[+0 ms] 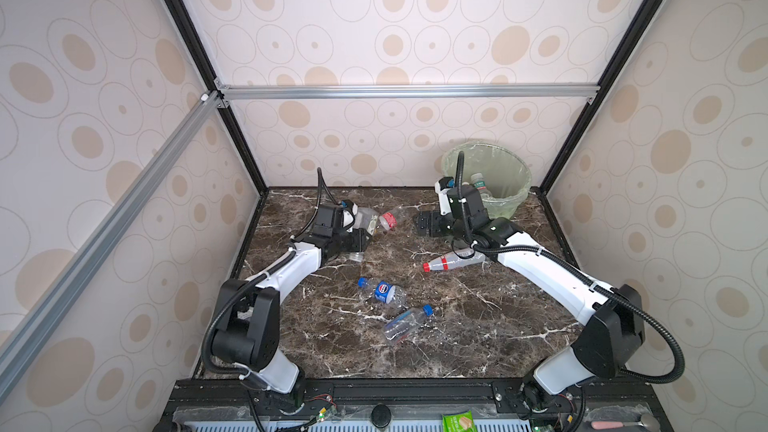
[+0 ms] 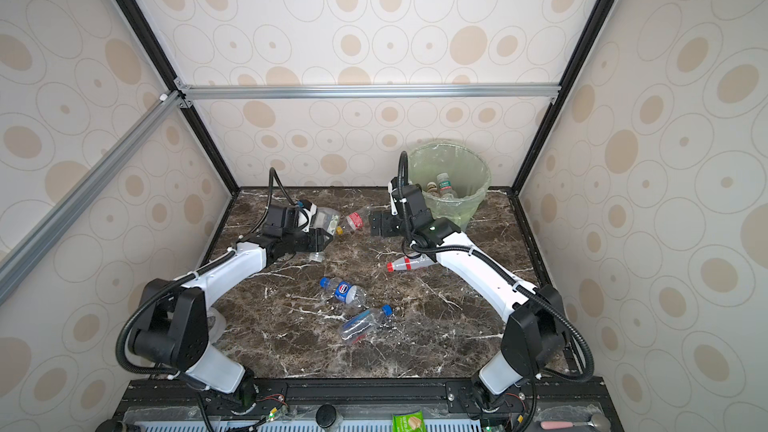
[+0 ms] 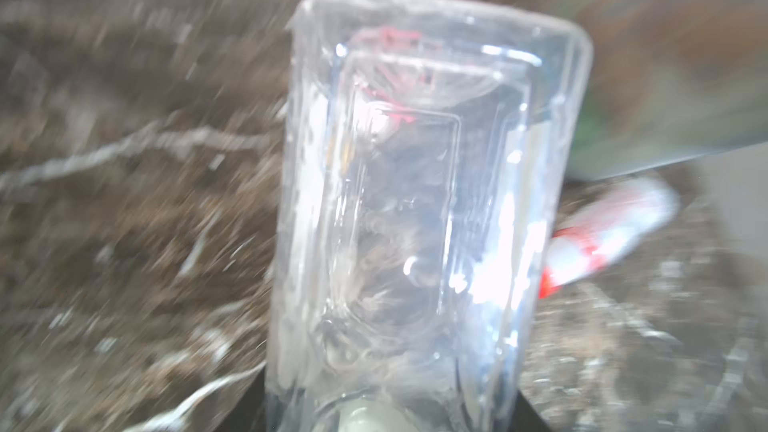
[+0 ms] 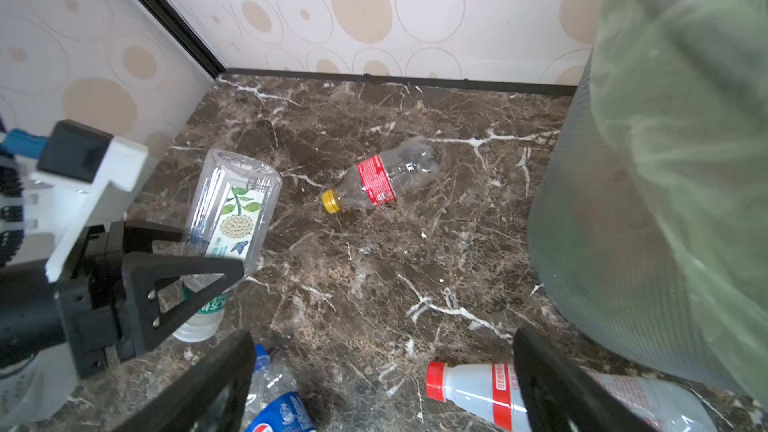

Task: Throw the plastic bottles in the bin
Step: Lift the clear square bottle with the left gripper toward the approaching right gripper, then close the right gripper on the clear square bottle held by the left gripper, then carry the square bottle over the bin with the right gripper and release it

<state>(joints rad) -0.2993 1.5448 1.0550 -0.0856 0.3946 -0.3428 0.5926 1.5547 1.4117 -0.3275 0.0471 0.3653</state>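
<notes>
The dark brown marble table (image 1: 478, 326), veined in white, carries the bin (image 1: 510, 201) upright in its far right corner. The yellow-capped bottle (image 4: 382, 178), clear with a red label, lies on its side near the far edge, about midway along it. The red-capped bottle (image 1: 451, 261) lies right of centre, its cap pointing toward the left edge. Near the middle lies the blue-labelled bottle (image 1: 384, 292). Just beside it, nearer the front edge, lies the clear blue-capped bottle (image 1: 405, 326).

Left arm (image 1: 291, 268), right arm (image 1: 540, 272): white shells, black joints. Black ribbed cable (image 1: 509, 248) along each, white ties (image 1: 539, 251).
</notes>
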